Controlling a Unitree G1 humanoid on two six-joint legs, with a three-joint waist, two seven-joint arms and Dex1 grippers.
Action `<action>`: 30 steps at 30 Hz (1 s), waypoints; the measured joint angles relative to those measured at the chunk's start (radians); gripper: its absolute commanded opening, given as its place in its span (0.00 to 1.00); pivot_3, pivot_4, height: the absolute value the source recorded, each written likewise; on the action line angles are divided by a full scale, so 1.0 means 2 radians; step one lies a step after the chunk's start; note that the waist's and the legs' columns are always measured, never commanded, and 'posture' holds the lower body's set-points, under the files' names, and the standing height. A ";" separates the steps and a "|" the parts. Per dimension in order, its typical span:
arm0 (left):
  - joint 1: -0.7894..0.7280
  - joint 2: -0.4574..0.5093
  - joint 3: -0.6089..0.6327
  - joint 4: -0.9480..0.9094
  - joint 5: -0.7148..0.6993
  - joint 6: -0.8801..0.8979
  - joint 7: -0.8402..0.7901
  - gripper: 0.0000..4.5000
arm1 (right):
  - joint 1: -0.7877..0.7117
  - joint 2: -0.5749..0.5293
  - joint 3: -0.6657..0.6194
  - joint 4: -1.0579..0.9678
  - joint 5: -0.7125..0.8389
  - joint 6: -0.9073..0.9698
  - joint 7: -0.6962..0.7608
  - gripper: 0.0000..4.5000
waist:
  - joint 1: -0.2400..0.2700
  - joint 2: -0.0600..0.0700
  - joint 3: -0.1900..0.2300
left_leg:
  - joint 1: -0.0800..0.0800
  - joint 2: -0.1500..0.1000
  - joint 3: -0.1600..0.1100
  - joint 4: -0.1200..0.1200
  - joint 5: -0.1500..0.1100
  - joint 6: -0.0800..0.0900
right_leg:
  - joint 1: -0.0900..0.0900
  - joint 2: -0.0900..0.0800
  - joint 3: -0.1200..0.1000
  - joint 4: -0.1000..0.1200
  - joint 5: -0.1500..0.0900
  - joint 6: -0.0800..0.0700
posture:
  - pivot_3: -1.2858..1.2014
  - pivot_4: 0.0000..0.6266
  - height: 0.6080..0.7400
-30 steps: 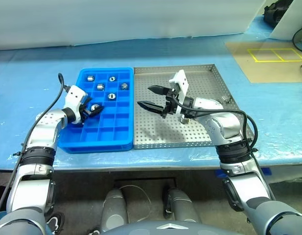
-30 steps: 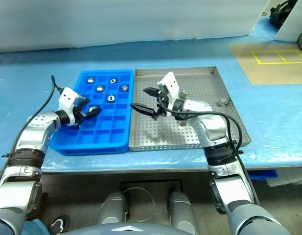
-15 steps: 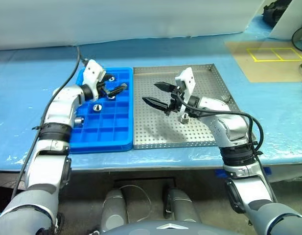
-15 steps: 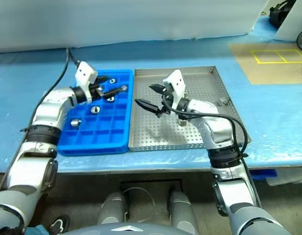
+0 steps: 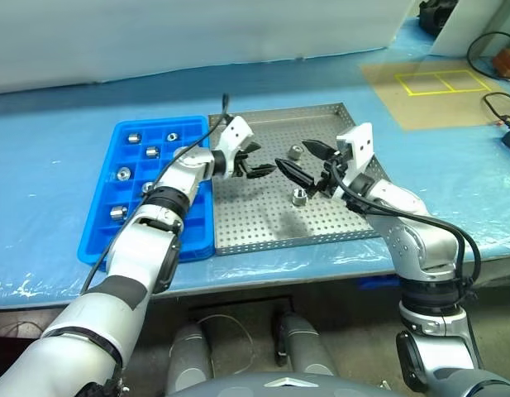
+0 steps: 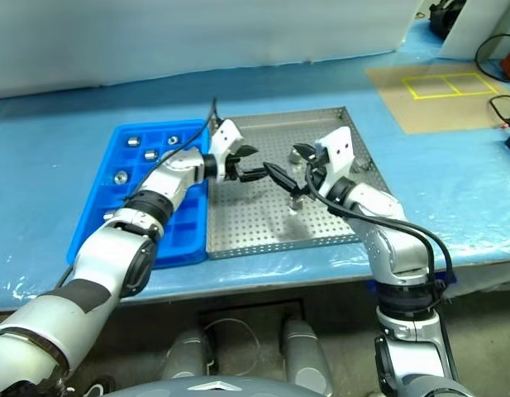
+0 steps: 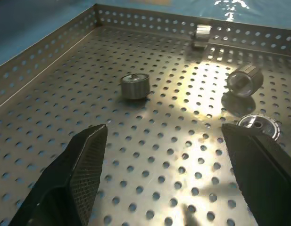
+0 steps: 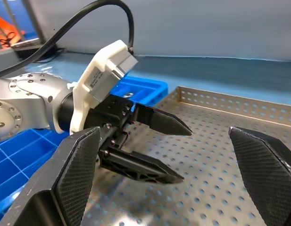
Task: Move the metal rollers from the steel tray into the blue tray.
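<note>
While both arms reached over the steel tray (image 5: pixel 263 231), the left tool (image 5: pixel 259 161) and right tool (image 5: pixel 304 161) gaped wide and empty, facing each other. Metal rollers (image 5: pixel 299 195) lay on that tray; others sat in the blue tray (image 5: pixel 102 236) beside it. From the left wrist, four rollers lay on the perforated floor beyond its spread fingers (image 7: pixel 79 174). From the right wrist, the left tool hung open above the steel tray.

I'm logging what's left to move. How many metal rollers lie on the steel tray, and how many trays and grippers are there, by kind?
Metal rollers on the steel tray: 4
Trays: 2 (steel tray, blue tray)
Grippers: 2 (left gripper, right gripper, both open)
Total: 8
</note>
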 measured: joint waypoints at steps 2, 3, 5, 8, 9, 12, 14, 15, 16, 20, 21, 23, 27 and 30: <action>-0.005 -0.015 -0.002 0.014 0.007 -0.009 -0.001 0.91 | 0.017 -0.001 -0.009 -0.026 0.004 0.009 -0.016 1.00 | -0.010 0.000 0.000 | 0.000 0.000 0.000 0.000 0.000 0.001 | 0.000 0.000 0.000 0.000 0.000 0.000 | 0.21 0.24 1.00; -0.005 -0.021 -0.004 0.019 0.010 -0.012 -0.002 0.91 | 0.024 -0.001 -0.013 -0.035 0.005 0.012 -0.022 1.00 | -0.013 0.000 0.000 | 0.000 0.000 0.000 0.000 -0.001 0.001 | 0.000 0.000 0.000 0.000 0.000 0.000 | 0.20 0.24 1.00; -0.005 -0.031 -0.007 0.032 0.019 -0.018 -0.002 0.91 | 0.039 -0.002 -0.020 -0.055 0.008 0.019 -0.035 1.00 | -0.023 0.000 0.000 | 0.000 0.000 0.000 0.001 -0.001 0.002 | 0.000 0.000 0.000 -0.001 0.000 0.000 | 0.20 0.24 1.00; -0.005 -0.046 -0.016 0.050 0.036 -0.028 0.003 0.91 | 0.054 -0.002 -0.022 -0.075 0.013 0.027 -0.053 1.00 | -0.039 0.000 0.000 | -0.001 -0.001 0.000 0.002 -0.002 0.003 | 0.000 0.000 0.000 -0.002 0.000 0.001 | 0.18 0.24 1.00; -0.004 -0.050 -0.017 0.054 0.040 -0.030 0.006 0.91 | 0.058 -0.002 -0.023 -0.081 0.014 0.029 -0.058 1.00 | -0.046 0.000 0.000 | -0.002 -0.001 0.000 0.003 -0.002 0.004 | 0.000 0.000 0.000 -0.002 0.000 0.002 | 0.18 0.24 1.00; -0.004 -0.059 -0.018 0.062 0.049 -0.032 0.016 0.91 | 0.065 -0.001 -0.029 -0.096 0.016 0.032 -0.071 1.00 | -0.064 0.000 0.000 | -0.004 -0.001 0.000 0.006 -0.003 0.006 | 0.001 -0.001 -0.001 -0.004 0.001 0.003 | 0.18 0.24 1.00; -0.004 -0.064 -0.018 0.069 0.056 -0.033 0.024 0.91 | 0.070 -0.002 -0.033 -0.103 0.019 0.035 -0.078 1.00 | -0.074 0.000 0.000 | -0.005 -0.002 0.000 0.007 -0.004 0.007 | 0.001 -0.001 -0.001 -0.005 0.000 0.004 | 0.17 0.24 1.00; -0.004 -0.065 -0.018 0.070 0.058 -0.032 0.026 0.91 | 0.073 -0.003 -0.034 -0.105 0.021 0.037 -0.081 1.00 | -0.080 0.000 0.000 | -0.006 -0.003 0.000 0.007 -0.004 0.007 | 0.001 -0.002 -0.001 -0.005 0.000 0.006 | 0.17 0.24 1.00; -0.004 -0.065 -0.018 0.071 0.059 -0.032 0.028 0.91 | 0.076 -0.003 -0.035 -0.108 0.021 0.039 -0.083 1.00 | -0.085 0.000 0.000 | -0.006 -0.004 -0.001 0.007 -0.005 0.008 | 0.001 -0.002 -0.001 -0.006 0.000 0.006 | 0.17 0.24 1.00; -0.002 -0.064 -0.022 0.071 0.073 -0.033 0.034 0.91 | 0.078 -0.007 -0.035 -0.113 0.024 0.041 -0.087 1.00 | -0.105 0.000 0.000 | -0.006 -0.006 0.000 0.007 -0.006 0.010 | 0.002 -0.005 -0.002 -0.008 0.001 0.008 | 0.17 0.24 1.00; 0.000 -0.063 -0.024 0.072 0.076 -0.033 0.036 0.91 | 0.079 -0.007 -0.035 -0.113 0.025 0.041 -0.088 1.00 | -0.108 0.000 0.000 | -0.006 -0.007 0.000 0.007 -0.006 0.011 | 0.002 -0.005 -0.002 -0.008 0.000 0.008 | 0.17 0.24 1.00; 0.004 -0.060 -0.024 0.075 0.079 -0.033 0.042 0.91 | 0.079 -0.007 -0.036 -0.113 0.027 0.041 -0.092 1.00 | -0.117 0.000 0.000 | -0.007 -0.008 0.000 0.008 -0.007 0.011 | 0.002 -0.007 -0.003 -0.008 0.000 0.009 | 0.17 0.24 1.00; 0.005 -0.049 -0.023 0.078 0.079 -0.032 0.041 0.91 | 0.079 -0.009 -0.035 -0.113 0.031 0.041 -0.095 1.00 | -0.125 0.000 0.000 | -0.007 -0.008 0.000 0.008 -0.007 0.012 | 0.002 -0.007 -0.003 -0.008 0.000 0.009 | 0.18 0.24 1.00; 0.005 -0.036 -0.017 0.077 0.078 -0.032 0.036 0.91 | 0.079 -0.011 -0.035 -0.113 0.032 0.041 -0.095 1.00 | -0.130 0.000 0.000 | -0.007 -0.008 0.000 0.008 -0.007 0.012 | 0.003 -0.009 -0.004 -0.008 0.000 0.009 | 0.18 0.24 1.00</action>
